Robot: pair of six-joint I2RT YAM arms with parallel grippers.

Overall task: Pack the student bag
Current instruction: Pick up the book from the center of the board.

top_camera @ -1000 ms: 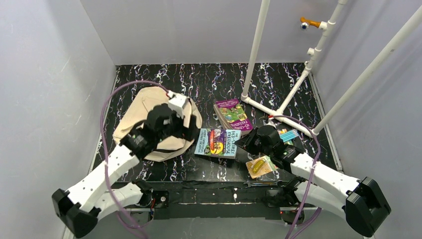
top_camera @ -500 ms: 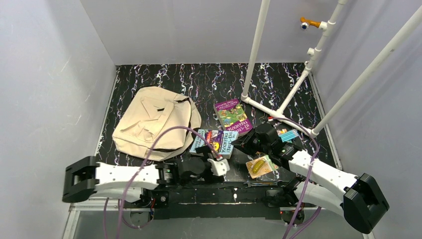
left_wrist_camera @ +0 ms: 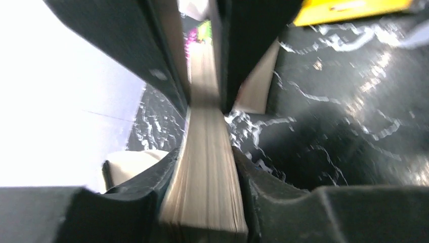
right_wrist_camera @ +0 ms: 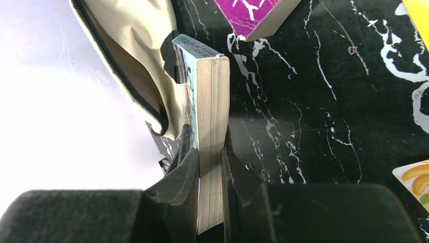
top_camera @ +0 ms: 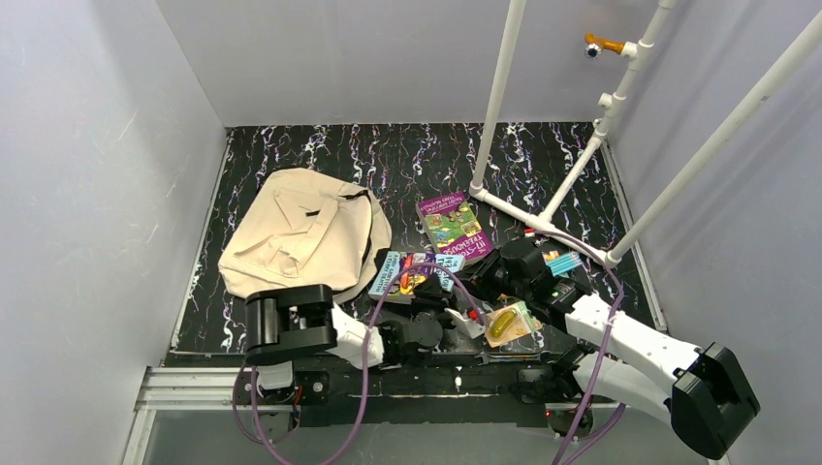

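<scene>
The student bag [top_camera: 300,237] is a beige fabric bag lying flat at the left, with its dark-edged mouth [right_wrist_camera: 136,55] facing the books. A teal paperback [top_camera: 417,273] is tipped up just right of the bag. Both grippers grip it by its page edge. My left gripper [top_camera: 441,295] comes at it from the near side. In the left wrist view the pages [left_wrist_camera: 205,167] fill the gap between the left gripper's [left_wrist_camera: 205,152] jaws. My right gripper [top_camera: 482,281] is shut on the same book [right_wrist_camera: 212,101] from the right, its jaws [right_wrist_camera: 210,152] pressed on both covers.
A purple book [top_camera: 454,225] lies behind the teal one. A card with a banana picture [top_camera: 506,325] and a pack of coloured sticks [top_camera: 560,262] lie near the right arm. A white pipe frame [top_camera: 543,218] stands at the back right. Walls close in on both sides.
My left arm left the bag, folded down along the near edge, reached across to the teal book and closed its jaws on it. The book tipped up and shifted towards the bag.
</scene>
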